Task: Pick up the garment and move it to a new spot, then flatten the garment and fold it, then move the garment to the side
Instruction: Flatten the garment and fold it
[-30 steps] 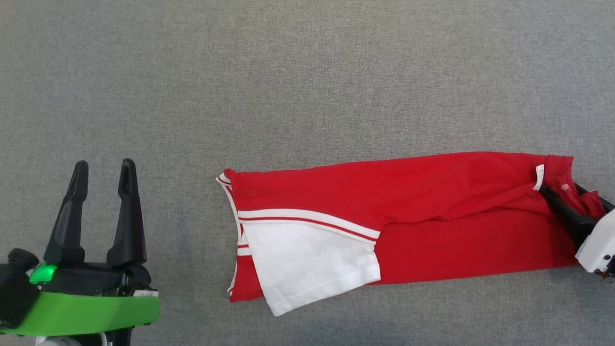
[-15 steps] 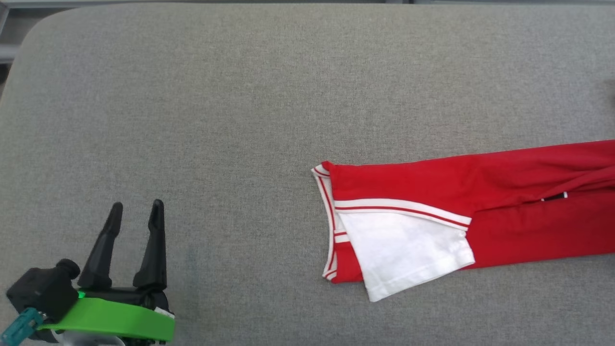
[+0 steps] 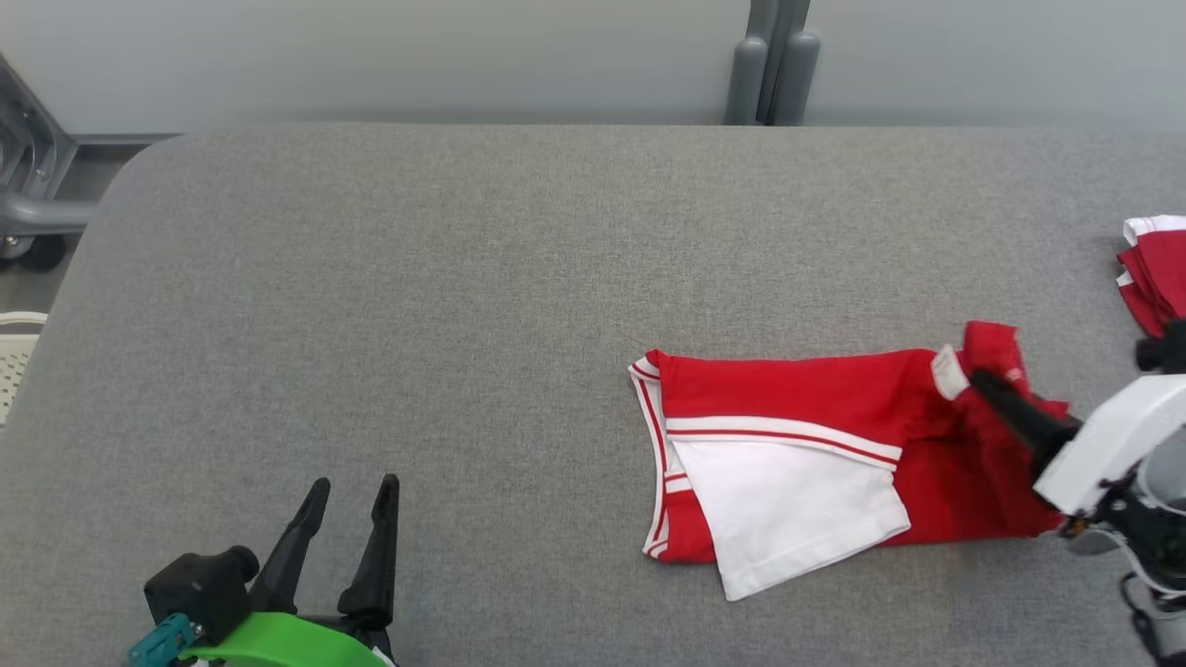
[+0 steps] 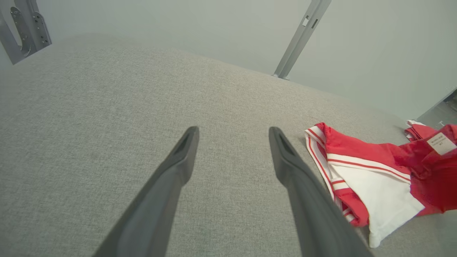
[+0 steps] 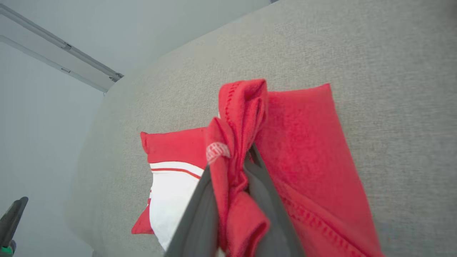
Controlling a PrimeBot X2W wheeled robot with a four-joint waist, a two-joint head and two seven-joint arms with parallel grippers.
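**Right gripper pinches the shirt's raised end, mid-fold**

The red-and-white shirt lies on the grey padded table, right of centre in the head view. It is folded into a long band. Its striped trim and white sleeve lie flat at the left end. The right gripper has its fingers pressed together on a bunched red fold at the opposite end, just beside the white tag, and holds that end off the surface. The left gripper hovers with fingers spread and empty, well apart from the cloth, near the table's front edge.

The step looks like the crosswise fold. To do it well, the pinched end should probably travel low across the band toward the striped end, so the cloth rolls over itself rather than dragging the flat part along. The pinch holds a wad rather than a clean edge, so the layer may land wrinkled. Lowering it fully and lining up the edges before letting go should help. The free gripper could press down the flat part.

Count: two grippers, one tag, one white sleeve and two garments. The other is a second red-and-white garment at the table's far right.
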